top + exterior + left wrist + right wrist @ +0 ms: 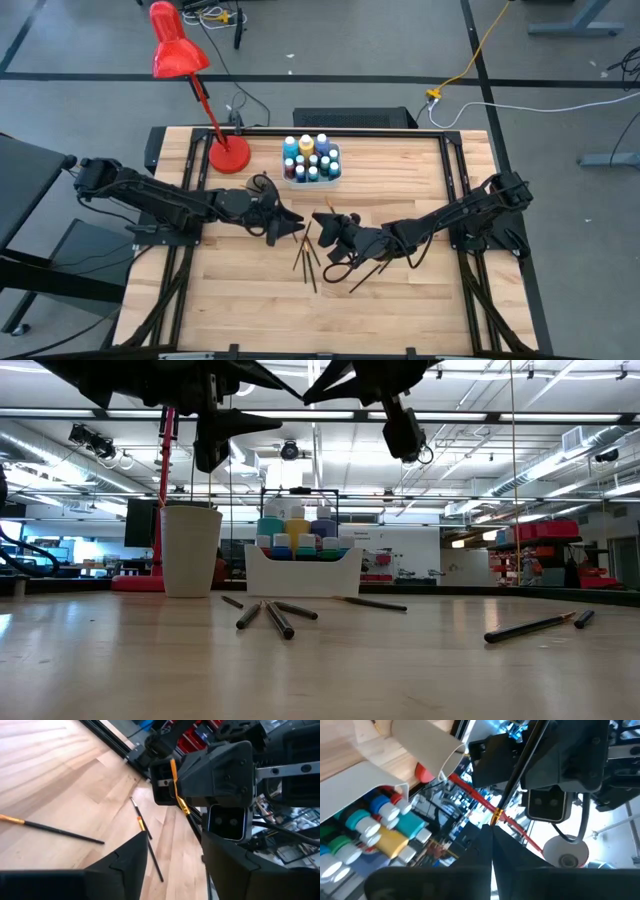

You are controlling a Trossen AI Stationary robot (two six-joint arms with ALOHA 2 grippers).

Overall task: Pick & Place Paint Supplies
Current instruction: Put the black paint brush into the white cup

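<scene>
Here, the right gripper (333,229) was pinched shut on a brush (512,780), whose dark handle ran straight out from between its fingers in the right wrist view. Facing it, the left gripper (290,219) stood with its jaws spread, nothing between them. In the left wrist view the brush showed as an orange-and-gold shaft standing crosswise at the front of the right gripper, just beyond the left fingers (122,862). So the brush lay dead ahead of the open jaws, its long axis roughly square to their approach, and the left arm was the one placed to take it (a handover, it seemed).

Farther out, several loose brushes (307,262) lay on the table (420,310) below both grippers, and two more (530,627) lay apart to the side in the low view. The cup (190,550) stood beside the tray (312,178) of bottles (310,157) near the lamp (180,55).

From above, the dark arms hid the held brush almost wholly, and how far it sat from the left fingers could not be judged. The low view cut both grippers off at its upper edge.
</scene>
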